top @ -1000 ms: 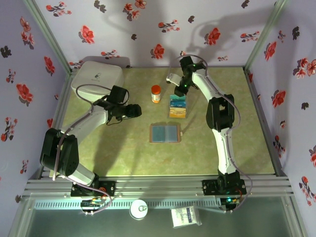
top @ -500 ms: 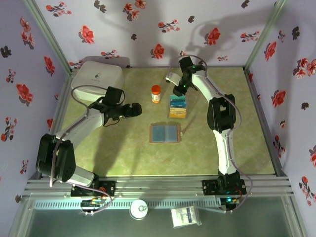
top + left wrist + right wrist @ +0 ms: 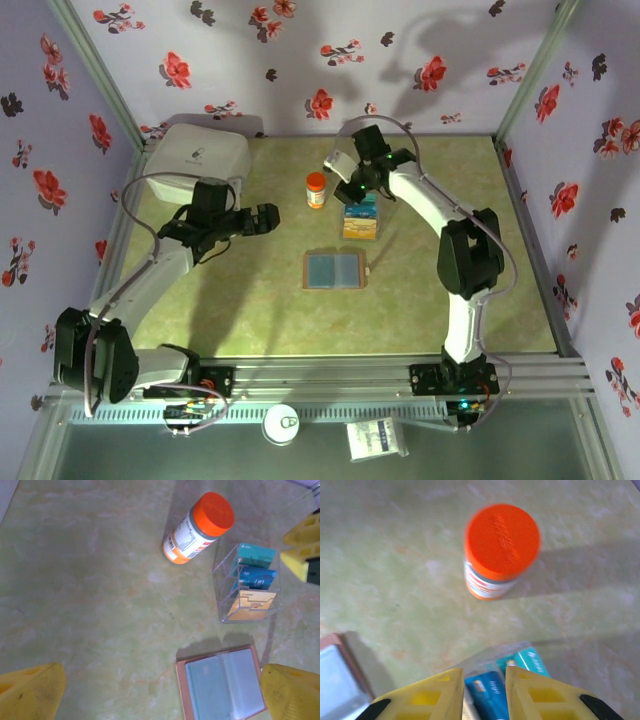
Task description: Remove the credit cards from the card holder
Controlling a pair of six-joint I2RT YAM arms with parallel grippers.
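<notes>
**A:** Where is the card holder found?

**B:** The card holder (image 3: 336, 270) is laid open and flat on the table (image 3: 250, 310), with its grey-blue slots turned up. It is nearer the arm bases than anything else on the table.

**A:** And the left gripper?

**B:** The left gripper (image 3: 265, 219) is held beyond the card holder and to its left, well apart from it. Its jaws are spread wide and nothing is gripped.

**A:** Where are the credit cards seen?

**B:** The credit cards (image 3: 360, 215) are stood in a clear box (image 3: 223, 592) just beyond the card holder. The orange-yellow card (image 3: 251, 602) is placed nearest the card holder, the blue card (image 3: 257, 576) in the middle, and the teal card (image 3: 256, 556) farthest.

**A:** How is the right gripper set?

**B:** The right gripper (image 3: 483, 685) is hung above that box. Only a narrow gap is kept between its fingers (image 3: 425, 697), and nothing is seen pinched there.

**A:** What is set farther back?

**B:** An orange-capped bottle (image 3: 316, 189) is stood beyond the card holder, slightly to its left. A white case (image 3: 197, 160) is set farthest from it, at the back left.
</notes>
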